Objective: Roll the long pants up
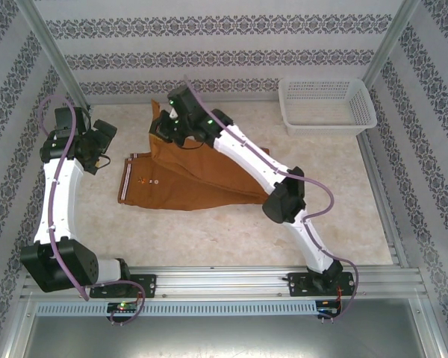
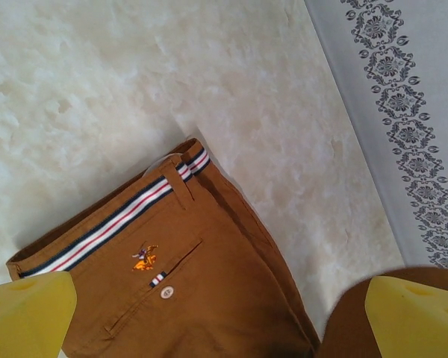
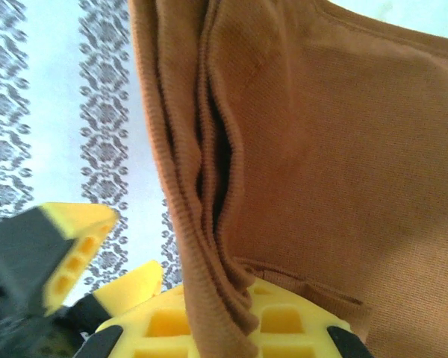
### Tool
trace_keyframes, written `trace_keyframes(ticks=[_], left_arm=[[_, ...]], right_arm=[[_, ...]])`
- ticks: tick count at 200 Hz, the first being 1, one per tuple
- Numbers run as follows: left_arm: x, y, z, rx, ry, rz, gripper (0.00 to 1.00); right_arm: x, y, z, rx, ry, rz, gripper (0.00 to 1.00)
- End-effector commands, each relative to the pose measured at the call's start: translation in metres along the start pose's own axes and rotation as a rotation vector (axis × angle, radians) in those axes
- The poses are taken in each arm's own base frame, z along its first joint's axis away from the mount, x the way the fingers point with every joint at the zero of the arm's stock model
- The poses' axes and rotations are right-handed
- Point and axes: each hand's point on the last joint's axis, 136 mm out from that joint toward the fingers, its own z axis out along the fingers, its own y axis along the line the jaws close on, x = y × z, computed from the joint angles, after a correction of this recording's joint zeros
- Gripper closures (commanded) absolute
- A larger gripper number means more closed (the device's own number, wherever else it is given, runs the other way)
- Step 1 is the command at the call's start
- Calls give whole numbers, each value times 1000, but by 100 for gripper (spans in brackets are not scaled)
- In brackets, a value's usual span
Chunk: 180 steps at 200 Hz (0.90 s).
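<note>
The long pants point(image 1: 187, 175) lie flat across the middle of the table, rust-brown, with the striped waistband point(image 2: 112, 224) and a small light button point(image 2: 165, 293) toward the left. My right gripper point(image 1: 164, 127) reaches over to the far left end and is shut on a bunched fold of the pants point(image 3: 209, 224), lifted off the table; the cloth drapes over its lower yellow pad point(image 3: 284, 328). My left gripper point(image 1: 104, 142) hovers open just left of the waistband, its yellow fingertips point(image 2: 30, 313) spread wide with nothing between them.
A white basket point(image 1: 327, 104) stands at the back right corner. Patterned walls close in the table on the left, back and right. Bare marble tabletop point(image 1: 209, 231) lies between the pants and the arm bases.
</note>
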Motion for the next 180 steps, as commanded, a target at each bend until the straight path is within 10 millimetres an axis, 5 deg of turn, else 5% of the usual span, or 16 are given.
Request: trace_keyframes(ticks=[1, 83, 89, 93, 100, 107, 117, 143, 168, 174, 180], left_arm=[[4, 10, -5, -16, 2, -7, 0], [10, 18, -1, -27, 14, -6, 0], [11, 18, -1, -23, 15, -8, 0], [11, 19, -1, -24, 17, -9, 0], [12, 19, 0, -24, 18, -12, 0], [12, 19, 0, -24, 19, -16, 0], [12, 19, 0, -24, 20, -18, 0], [12, 16, -1, -11, 17, -29, 0], [13, 13, -2, 10, 21, -39, 0], [15, 10, -1, 28, 29, -38, 17], [18, 9, 1, 38, 38, -41, 50]], right_arm=[[19, 4, 32, -68, 67, 9, 100], [81, -35, 91, 1, 191, 68, 100], [87, -36, 94, -2, 197, 63, 88], [91, -36, 97, -1, 206, 60, 60], [97, -38, 100, 1, 218, 60, 33], [105, -39, 102, 5, 240, 61, 15], [112, -43, 103, 23, 267, 58, 3], [111, -54, 90, 99, 265, -9, 2], [87, -62, 57, 177, 212, -128, 9], [80, -67, 45, 202, 203, -163, 20], [70, -72, 32, 231, 188, -202, 39]])
